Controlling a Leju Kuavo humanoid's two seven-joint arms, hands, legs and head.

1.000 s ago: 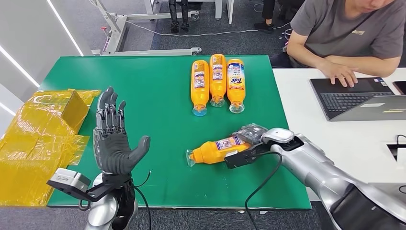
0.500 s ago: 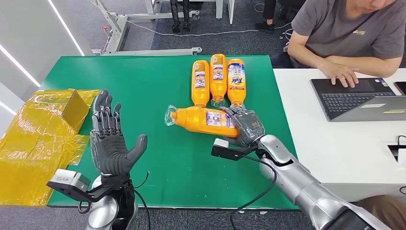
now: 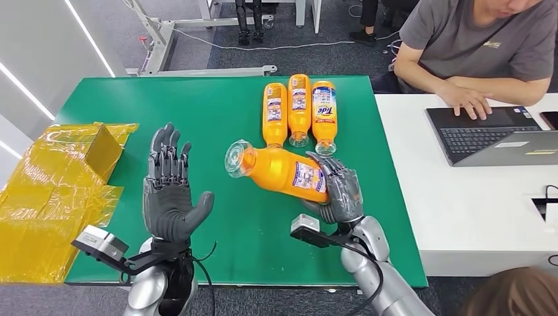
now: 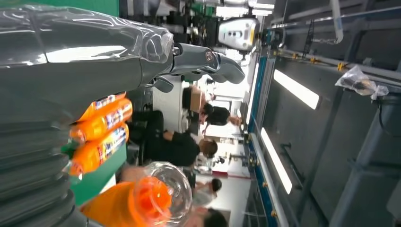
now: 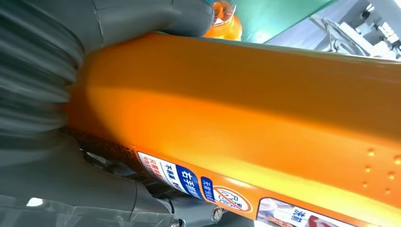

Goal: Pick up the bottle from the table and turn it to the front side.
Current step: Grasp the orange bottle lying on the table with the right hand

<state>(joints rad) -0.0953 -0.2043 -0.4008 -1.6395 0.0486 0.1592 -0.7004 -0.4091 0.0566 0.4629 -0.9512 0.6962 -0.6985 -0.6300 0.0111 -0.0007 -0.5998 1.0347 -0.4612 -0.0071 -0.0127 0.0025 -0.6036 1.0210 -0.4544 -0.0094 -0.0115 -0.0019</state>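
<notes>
An orange bottle (image 3: 279, 169) with a clear cap hangs above the green table (image 3: 197, 118), lying tilted with its cap toward my left. My right hand (image 3: 339, 189) grips its base end, fingers wrapped over the label. The right wrist view has the bottle's orange body (image 5: 246, 104) and label strip close up against my right hand (image 5: 42, 123). My left hand (image 3: 170, 194) is raised upright, thumb toward the bottle, fingers apart and holding nothing, a short gap from the cap. In the left wrist view the bottle's clear cap (image 4: 163, 191) sits beyond my left hand (image 4: 75, 52).
Three more orange bottles (image 3: 299, 112) lie side by side at the table's far side. Yellow plastic wrapping (image 3: 56, 191) covers the left edge. A person (image 3: 483, 46) works at a laptop (image 3: 493, 135) on the white table to the right.
My right hand has lifted the bottle off the table and carried it up and nearer to me, cap tilting toward my left. My left hand has barely moved.
</notes>
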